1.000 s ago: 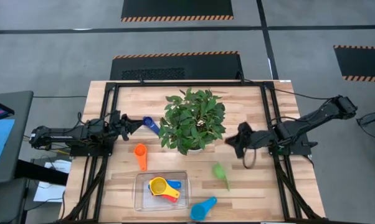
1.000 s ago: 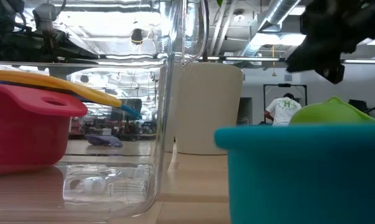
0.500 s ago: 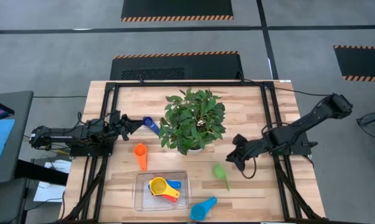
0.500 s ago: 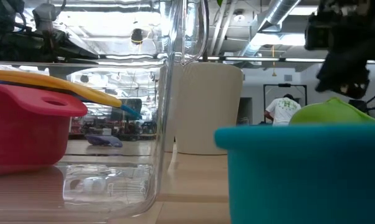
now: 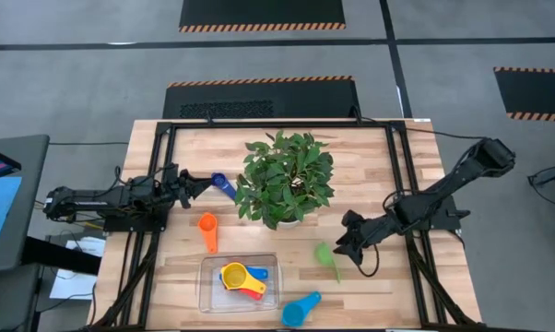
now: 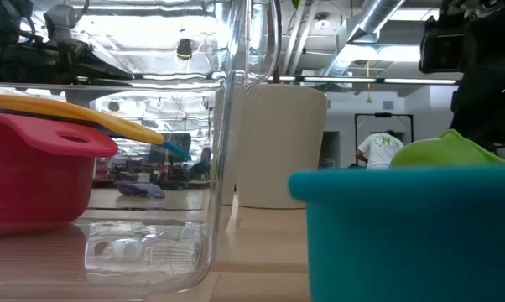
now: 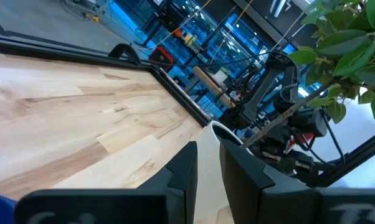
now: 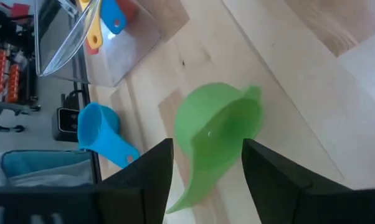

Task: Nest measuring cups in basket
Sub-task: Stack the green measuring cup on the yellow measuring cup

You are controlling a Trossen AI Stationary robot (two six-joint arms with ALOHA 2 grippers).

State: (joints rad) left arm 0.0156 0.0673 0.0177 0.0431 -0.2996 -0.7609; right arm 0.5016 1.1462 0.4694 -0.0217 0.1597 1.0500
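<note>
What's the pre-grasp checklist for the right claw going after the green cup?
1. Right claw open: ok, fingers spread in its wrist view.
2. Claw lined up on green cup: ok, cup sits between the fingers ahead of them.
3. Claw down on the cup: not ok, nothing gripped yet.
4. Green cup clear of neighbours: ok, apart from the light blue cup and the basket.
5. Basket has room: ok, holds a yellow, red and blue stack to one side.
6. Left claw out of the way: ok, parked by the dark blue cup.
</note>
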